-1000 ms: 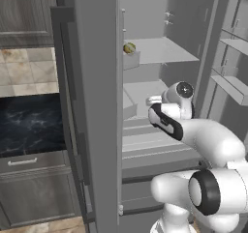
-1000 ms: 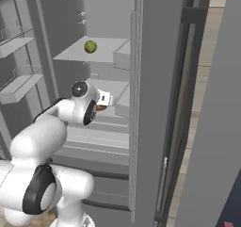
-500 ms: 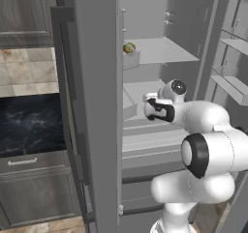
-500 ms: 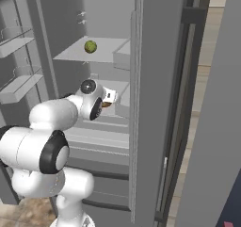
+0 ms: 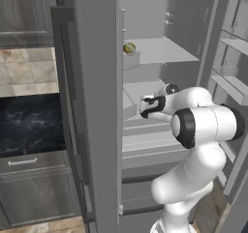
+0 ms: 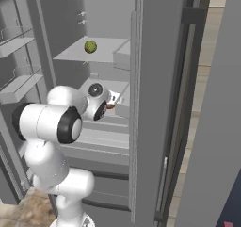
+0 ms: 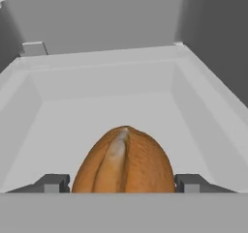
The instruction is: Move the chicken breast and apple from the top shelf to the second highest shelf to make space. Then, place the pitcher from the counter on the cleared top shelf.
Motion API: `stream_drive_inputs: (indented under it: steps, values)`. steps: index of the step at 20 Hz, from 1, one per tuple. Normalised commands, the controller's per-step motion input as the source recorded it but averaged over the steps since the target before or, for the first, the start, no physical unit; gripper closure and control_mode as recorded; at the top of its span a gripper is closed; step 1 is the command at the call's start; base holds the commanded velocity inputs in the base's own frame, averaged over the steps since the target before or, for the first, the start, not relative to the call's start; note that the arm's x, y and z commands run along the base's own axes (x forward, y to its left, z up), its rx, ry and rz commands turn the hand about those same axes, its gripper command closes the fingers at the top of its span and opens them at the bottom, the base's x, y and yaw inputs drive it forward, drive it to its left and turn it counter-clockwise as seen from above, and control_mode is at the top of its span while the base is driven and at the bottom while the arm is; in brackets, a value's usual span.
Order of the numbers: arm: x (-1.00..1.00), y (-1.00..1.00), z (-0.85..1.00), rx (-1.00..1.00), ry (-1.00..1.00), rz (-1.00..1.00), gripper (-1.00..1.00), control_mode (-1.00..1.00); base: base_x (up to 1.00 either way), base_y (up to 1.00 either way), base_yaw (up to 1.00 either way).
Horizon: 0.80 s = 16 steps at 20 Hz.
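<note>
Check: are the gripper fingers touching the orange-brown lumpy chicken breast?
Cannot tell. In the hand view the chicken breast sits between the fingertips, its sides running right up to them at the frame bottom, but neither contact nor a gap shows plainly.

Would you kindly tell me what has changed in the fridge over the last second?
The arm has moved deeper into the fridge, so the pincer now reaches over the second highest shelf, its fingers on either side of the chicken breast. Whether it grips it, the pictures do not settle. The apple stayed where it was on the top shelf, and the fridge doors remained open.
</note>
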Motion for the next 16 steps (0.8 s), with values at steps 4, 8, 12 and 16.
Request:
stream_drive_inputs:
  steps: [4,8,12,16]
  values:
    - [0.60,-0.06,-0.33,0.01,0.00,0.00,1.00,-1.00,0.00,0.00,0.00]
    - [0.63,-0.10,-0.25,0.02,0.00,0.00,1.00,-1.00,0.00,0.00,0.00]
    - [0.64,-0.17,-0.14,0.03,0.00,0.00,1.00,-1.00,0.00,0.00,0.00]
    - [0.60,-0.17,-0.07,0.02,0.00,0.00,-1.00,-1.00,0.00,0.00,0.00]
